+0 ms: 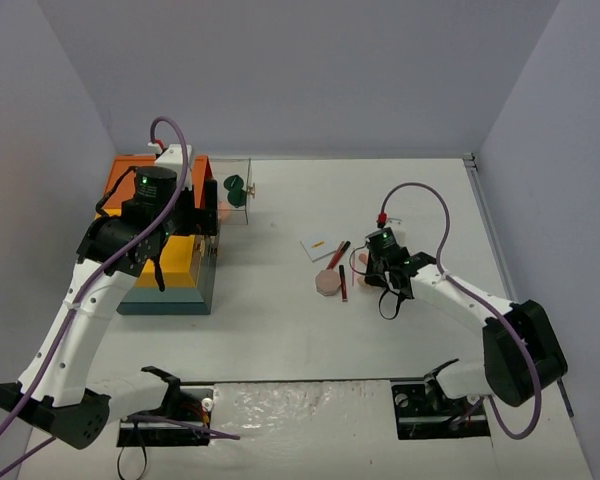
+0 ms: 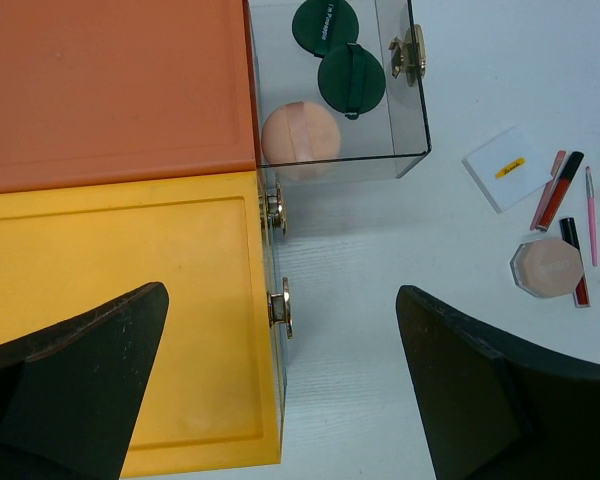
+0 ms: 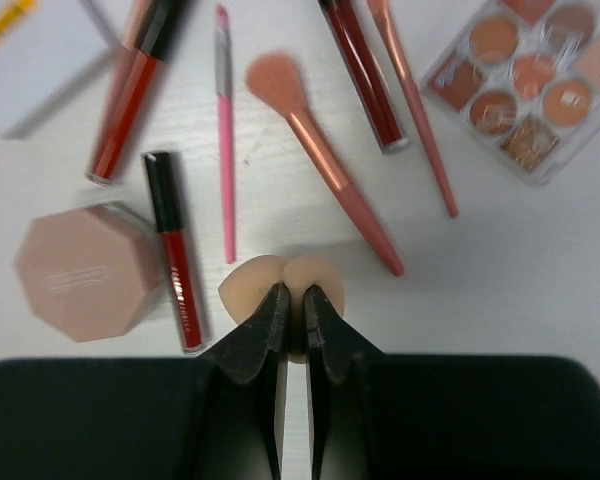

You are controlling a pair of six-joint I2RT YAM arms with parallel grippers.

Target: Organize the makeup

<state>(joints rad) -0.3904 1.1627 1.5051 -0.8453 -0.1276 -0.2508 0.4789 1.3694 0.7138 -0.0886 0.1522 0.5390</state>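
My right gripper (image 3: 292, 295) is shut on a peach sponge (image 3: 252, 288), which bulges out on both sides of the black fingers as it hangs just above the table. Around it are a pink octagonal compact (image 3: 80, 270), a red lip gloss (image 3: 176, 268), a pink pencil (image 3: 223, 130), a peach brush (image 3: 325, 165), an eyeshadow palette (image 3: 525, 80) and a white card (image 3: 30, 60). My left gripper (image 2: 280, 300) hangs open over the box's right edge. A clear drawer (image 2: 405, 110) holds two dark green pieces (image 2: 352, 80) and a round pink puff (image 2: 298, 140).
The teal box with orange lid (image 2: 110, 90) and yellow lid (image 2: 120, 300) stands at the left (image 1: 165, 265), with brass knobs (image 2: 278, 300) on its side. The loose makeup lies mid-table beside my right gripper (image 1: 375, 265). Grey walls enclose the table.
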